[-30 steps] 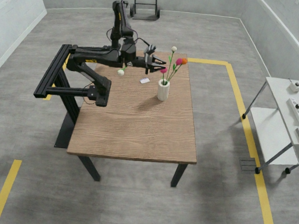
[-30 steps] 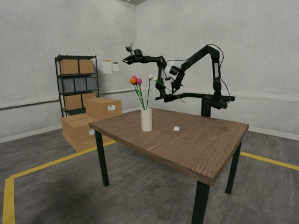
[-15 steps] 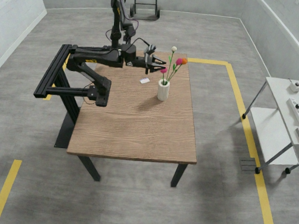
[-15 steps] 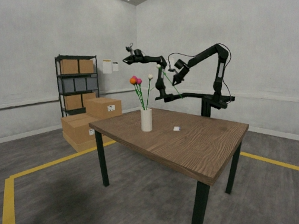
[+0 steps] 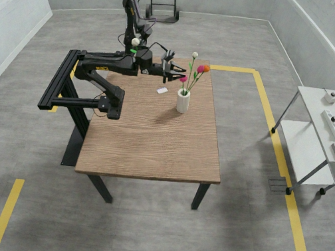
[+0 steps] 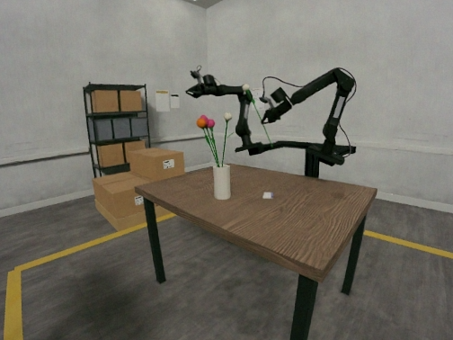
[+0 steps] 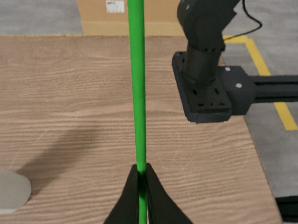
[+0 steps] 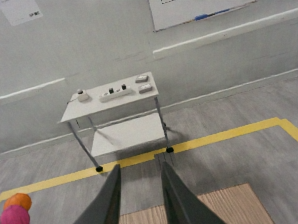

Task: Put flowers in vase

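Top view: the vase (image 5: 183,104) (image 6: 222,184) (image 7: 12,192) stands upright on the worktop (image 5: 149,143) (image 6: 279,225) (image 7: 75,115) (image 8: 235,202), four flowers in it. We see the right gripper (image 5: 185,73) (image 6: 189,93) (image 8: 141,169) near their heads, fingers apart, nothing between; it crowds the air beside the vase mouth. A small white block (image 5: 162,90) (image 6: 268,195) lies near the vase. The held white flower (image 5: 135,42) (image 6: 246,87) (image 7: 137,90) shows behind the right arm; we cannot make out the left gripper (image 6: 264,120) (image 7: 141,169) here.

Exterior: we note the left gripper pinching that flower's stem, which slants in the air, bloom up, well apart from the vase. Cartons (image 6: 157,162) and a shelf rack (image 6: 117,86) stand beyond the worktop.

Left wrist: fingertips pressed on the green stem, vase at the picture's edge, right arm's base (image 5: 114,113) (image 7: 207,119) opposite.

Right wrist: we see parted fingers, the orange bloom (image 5: 206,68) (image 6: 201,122) (image 8: 19,201) and a magenta one low in the corner, a white trolley (image 5: 312,106) (image 8: 80,112) by the wall.

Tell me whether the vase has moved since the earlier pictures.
No. The vase stands at the same spot on the table, judged against the table's edges in the top and exterior views.
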### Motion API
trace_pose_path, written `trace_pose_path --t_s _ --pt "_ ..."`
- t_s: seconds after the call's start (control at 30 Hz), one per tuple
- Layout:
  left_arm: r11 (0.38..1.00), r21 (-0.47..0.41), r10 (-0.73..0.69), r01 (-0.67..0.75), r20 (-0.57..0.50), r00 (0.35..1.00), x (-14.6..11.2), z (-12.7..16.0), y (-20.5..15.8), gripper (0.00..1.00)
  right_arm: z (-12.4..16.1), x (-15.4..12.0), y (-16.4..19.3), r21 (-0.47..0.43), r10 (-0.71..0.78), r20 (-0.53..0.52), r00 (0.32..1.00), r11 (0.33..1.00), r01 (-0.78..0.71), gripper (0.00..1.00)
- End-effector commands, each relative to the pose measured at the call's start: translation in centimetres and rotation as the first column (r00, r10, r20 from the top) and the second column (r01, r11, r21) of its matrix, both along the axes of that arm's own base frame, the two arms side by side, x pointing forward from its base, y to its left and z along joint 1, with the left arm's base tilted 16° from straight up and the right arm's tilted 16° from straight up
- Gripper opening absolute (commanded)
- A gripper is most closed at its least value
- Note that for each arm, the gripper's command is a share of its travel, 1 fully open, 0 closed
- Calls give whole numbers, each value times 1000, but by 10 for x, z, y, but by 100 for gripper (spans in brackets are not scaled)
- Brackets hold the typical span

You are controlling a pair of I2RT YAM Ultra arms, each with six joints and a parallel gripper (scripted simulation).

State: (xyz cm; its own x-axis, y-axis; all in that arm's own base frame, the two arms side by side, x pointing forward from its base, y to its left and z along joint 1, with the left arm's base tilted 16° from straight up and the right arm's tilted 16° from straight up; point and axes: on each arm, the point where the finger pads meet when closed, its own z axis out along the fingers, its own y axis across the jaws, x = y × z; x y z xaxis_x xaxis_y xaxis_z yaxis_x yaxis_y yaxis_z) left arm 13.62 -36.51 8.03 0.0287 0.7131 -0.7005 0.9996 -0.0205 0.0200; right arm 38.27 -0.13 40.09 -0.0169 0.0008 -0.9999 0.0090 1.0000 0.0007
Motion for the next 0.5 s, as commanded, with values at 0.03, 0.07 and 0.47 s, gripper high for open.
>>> trace_pose_path --t_s 0.03,0.07,0.47 --pt "980 -199 -13 15 14 1000 2 35 -18 0 -2 4 1 1 11 -4 1000 1000 -11 30" --pt "976 -216 -13 16 13 1000 2 36 -18 0 -2 4 1 1 11 -4 1000 1000 -11 30" --pt "942 -336 -19 15 -10 1000 2 31 -19 0 -2 4 1 1 11 -4 1000 1000 -11 30"
